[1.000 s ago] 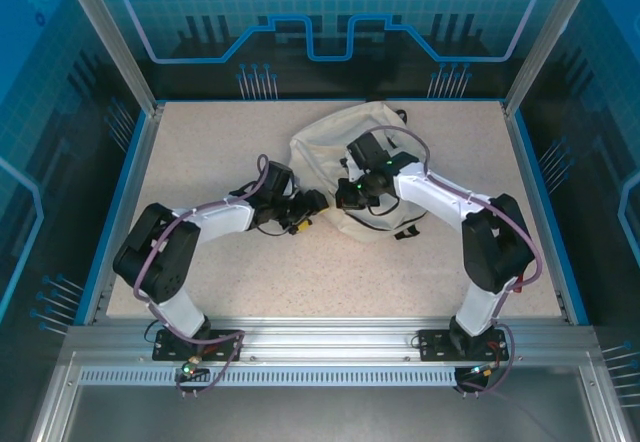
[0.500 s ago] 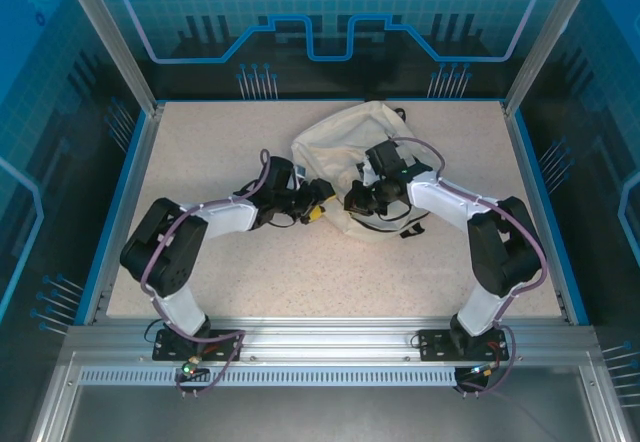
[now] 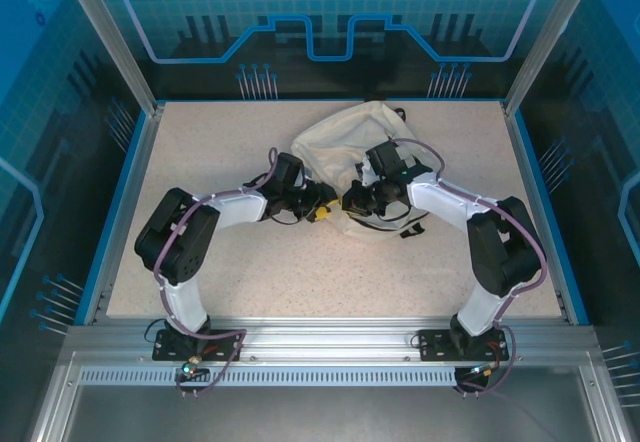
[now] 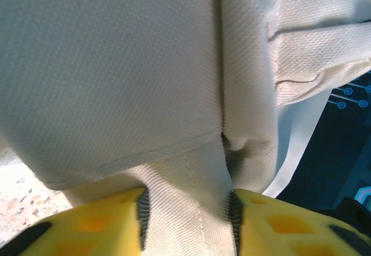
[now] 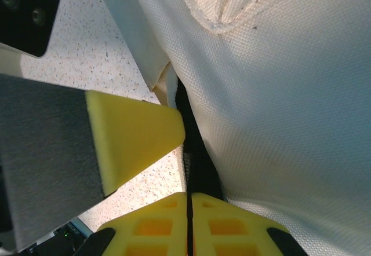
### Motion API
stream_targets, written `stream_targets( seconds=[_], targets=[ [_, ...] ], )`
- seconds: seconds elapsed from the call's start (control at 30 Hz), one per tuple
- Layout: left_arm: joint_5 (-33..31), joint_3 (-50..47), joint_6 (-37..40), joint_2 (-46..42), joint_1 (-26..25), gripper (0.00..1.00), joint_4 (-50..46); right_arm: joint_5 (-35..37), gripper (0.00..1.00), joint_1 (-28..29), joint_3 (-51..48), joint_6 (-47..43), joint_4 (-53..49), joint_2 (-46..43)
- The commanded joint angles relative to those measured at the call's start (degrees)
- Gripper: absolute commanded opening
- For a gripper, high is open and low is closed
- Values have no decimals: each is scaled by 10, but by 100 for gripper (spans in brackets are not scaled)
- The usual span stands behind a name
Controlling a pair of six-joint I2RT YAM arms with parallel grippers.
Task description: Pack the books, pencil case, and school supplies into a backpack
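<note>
The cream backpack (image 3: 345, 142) lies at the middle back of the table, and both grippers meet at its near left edge. My left gripper (image 3: 325, 209) (image 4: 186, 221) is closing on a cream webbing strap (image 4: 185, 192) of the backpack (image 4: 116, 65), with the strap filling the gap between the yellow pads. My right gripper (image 3: 352, 202) (image 5: 189, 221) is shut on a thin black zipper edge (image 5: 197, 152) of the backpack (image 5: 278, 94). A yellow finger of the left gripper (image 5: 133, 134) shows just beside it. The books, pencil case and school supplies are out of view.
A black strap end (image 3: 408, 232) lies on the speckled table (image 3: 250, 272) beside the right arm. A blue rim (image 3: 120, 212) and metal posts border the table. Open tabletop stretches in front of the backpack and to the far left.
My left arm has swung right to the backpack and its jaws have narrowed onto the cream strap. The right gripper shifted slightly right, still holding the bag's edge.
</note>
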Motion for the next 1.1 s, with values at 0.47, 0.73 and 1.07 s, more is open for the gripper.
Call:
stream_targets(
  seconds=[0.47,0.73,1.07],
  targets=[
    [12,-2,23,2,-4,12,-20,63,12,-3,13,-6,-49,-9],
    [17,-4,27,1,-4,7,-14,111,26,19,82,-71,-121,38],
    [20,-7,28,-2,-4,4,-11,101,23,36,126,-100,-151,87]
  ],
)
